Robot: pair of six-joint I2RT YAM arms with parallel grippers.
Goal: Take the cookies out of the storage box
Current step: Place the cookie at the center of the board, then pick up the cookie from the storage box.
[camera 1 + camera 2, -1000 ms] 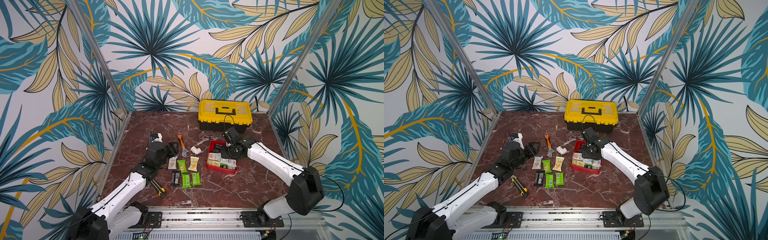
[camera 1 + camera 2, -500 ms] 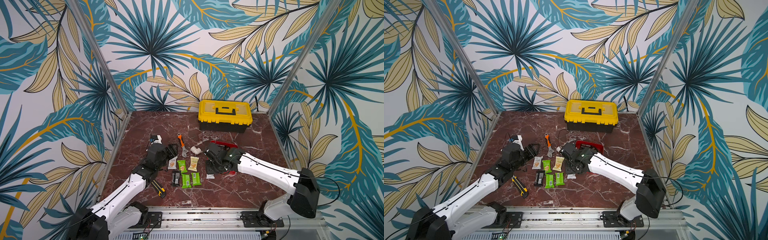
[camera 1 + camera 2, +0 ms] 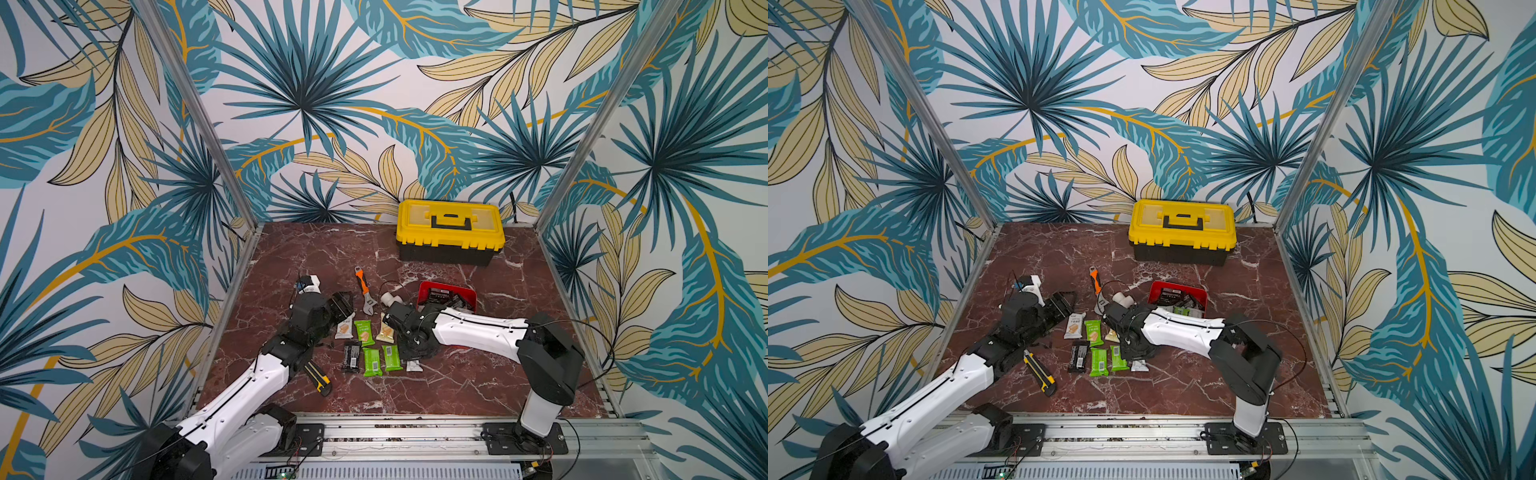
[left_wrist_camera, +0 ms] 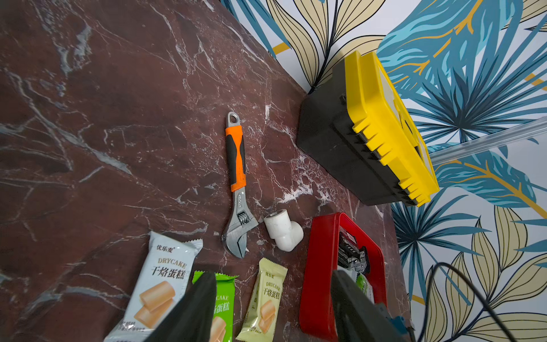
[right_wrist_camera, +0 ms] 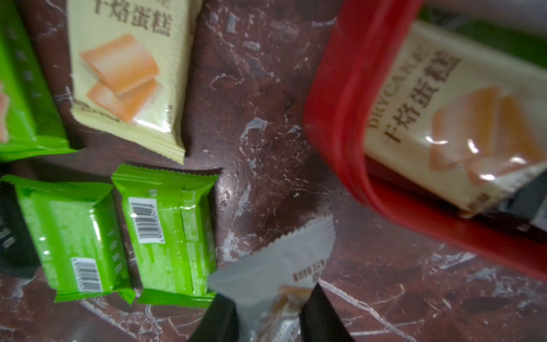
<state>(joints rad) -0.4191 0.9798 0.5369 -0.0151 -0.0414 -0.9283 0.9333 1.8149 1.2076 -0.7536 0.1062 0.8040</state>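
1. The right jaws pinch a white packet (image 5: 275, 257) by its end, close to the tabletop (image 3: 415, 395).
2. Just beside it, six cookies (image 3: 372, 360) lie flat in two rows: green, black, cream and white wrappers.
3. The left jaws stand spread, holding nothing.
4. Farther back, the red box (image 5: 340, 103) holds more cookies, cream and black.

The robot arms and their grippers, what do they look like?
The left arm and right arm are white tubular links joined by bulky black joints, with a thin black cable running along each. The left gripper and right gripper end in flat black fingers.
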